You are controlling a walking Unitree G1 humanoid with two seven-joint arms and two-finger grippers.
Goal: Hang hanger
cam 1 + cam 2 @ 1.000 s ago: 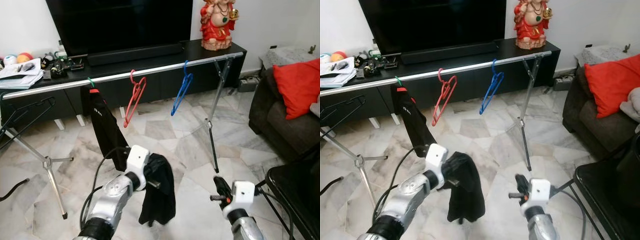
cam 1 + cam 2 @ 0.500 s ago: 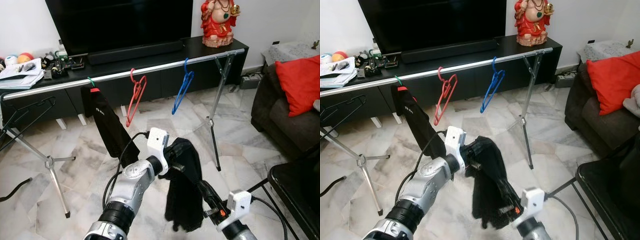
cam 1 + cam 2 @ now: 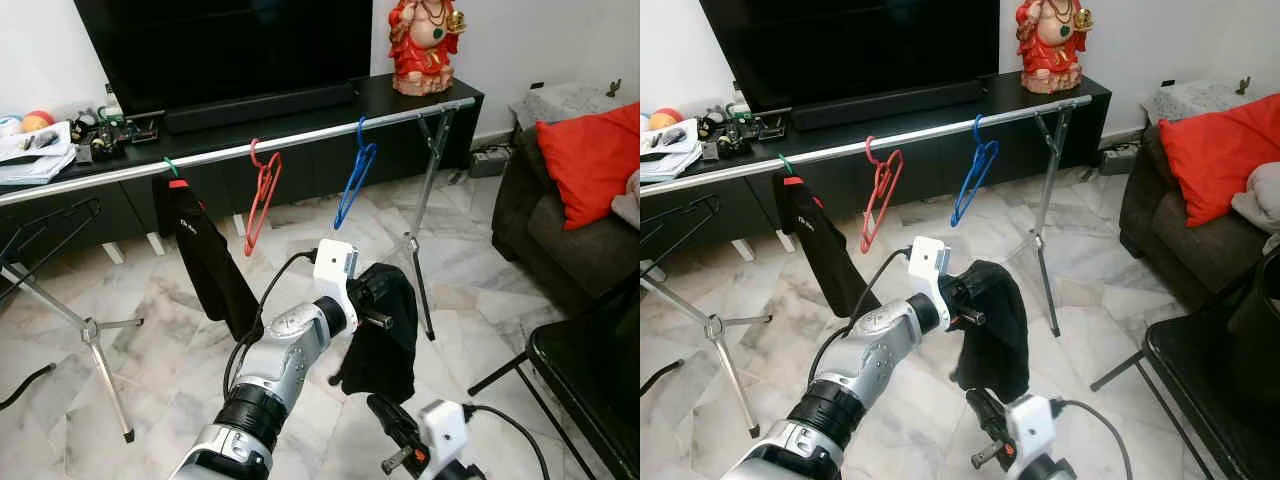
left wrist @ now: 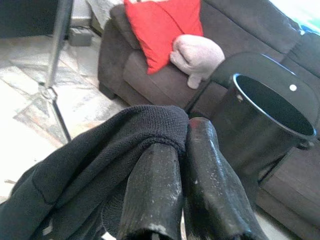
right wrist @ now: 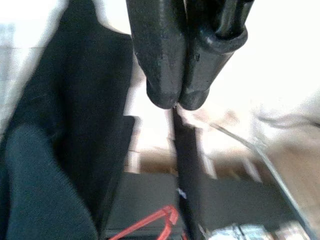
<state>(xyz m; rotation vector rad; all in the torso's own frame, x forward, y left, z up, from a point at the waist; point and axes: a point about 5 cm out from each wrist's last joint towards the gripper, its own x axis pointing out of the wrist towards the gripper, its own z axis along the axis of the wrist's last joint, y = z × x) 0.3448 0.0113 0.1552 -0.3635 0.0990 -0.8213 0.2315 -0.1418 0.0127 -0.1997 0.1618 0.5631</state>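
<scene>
Carrying the garment toward the rail.
My left pincer (image 3: 385, 322) pinched the dark knitted garment (image 3: 385, 335), lifted clear of the floor below the long silver rail (image 3: 300, 142); my right pincer (image 5: 175, 102) sat closed, empty.

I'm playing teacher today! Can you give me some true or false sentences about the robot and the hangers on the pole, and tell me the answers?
1. The left gripper is holding a black garment. True.
2. The blue hanger has a shirt on it. False: it hangs bare on the silver rail.
3. The red hanger hangs on the rail between a black garment with a green hook and the blue hanger. True.
4. The cushion on the sofa is green. False: it is red.
5. The right gripper has its fingers wide open. False: the fingers are pressed together.
</scene>
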